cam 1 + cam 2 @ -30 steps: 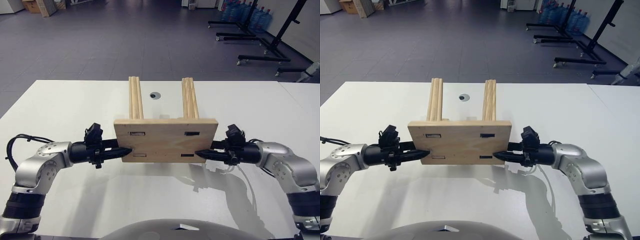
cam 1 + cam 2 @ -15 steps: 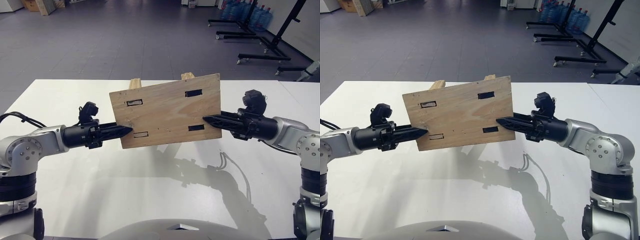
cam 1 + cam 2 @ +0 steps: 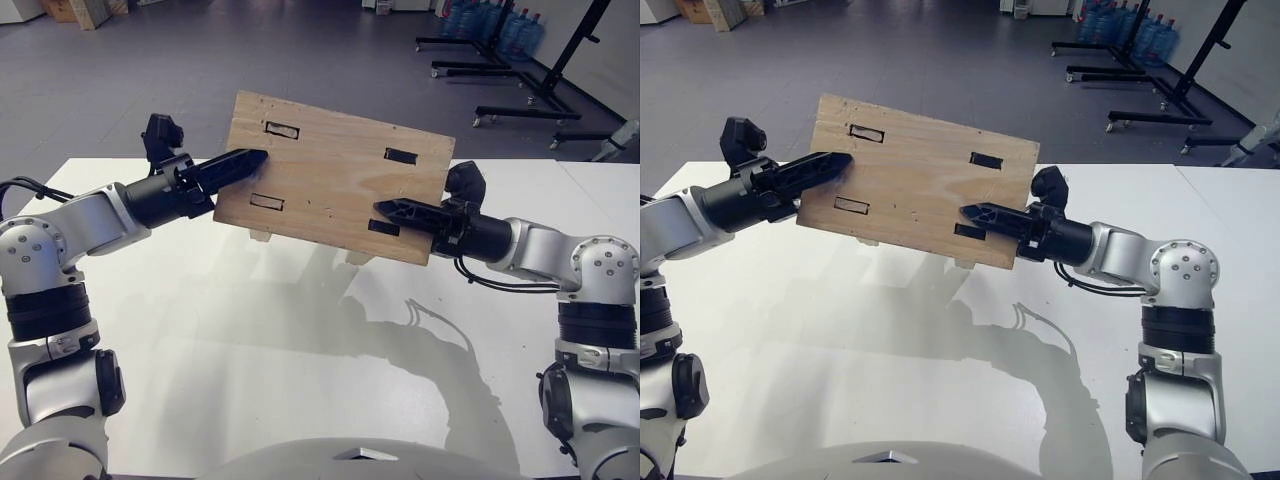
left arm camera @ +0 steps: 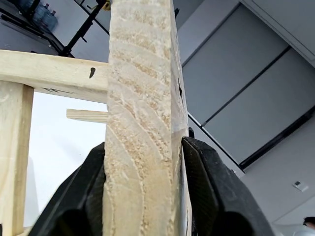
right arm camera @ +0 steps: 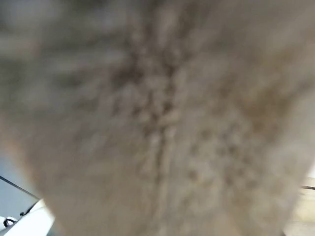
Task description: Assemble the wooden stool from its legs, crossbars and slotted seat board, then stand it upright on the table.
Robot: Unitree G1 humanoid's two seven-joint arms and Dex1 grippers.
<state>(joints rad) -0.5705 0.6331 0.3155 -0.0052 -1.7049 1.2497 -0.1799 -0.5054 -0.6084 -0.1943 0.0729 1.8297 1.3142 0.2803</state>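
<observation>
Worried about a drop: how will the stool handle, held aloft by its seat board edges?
The seat board looks thick and stiff, so probably no flex. Pinched at two opposite edges and tilted, it might pivot or slip.

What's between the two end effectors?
The slotted seat board, gripped at opposite edges by left end effector and right end effector; left eye view.

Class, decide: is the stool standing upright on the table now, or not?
Not upright. The stool hangs tilted above the table, its top facing the camera, clamped between the left gripper and right gripper.
</observation>
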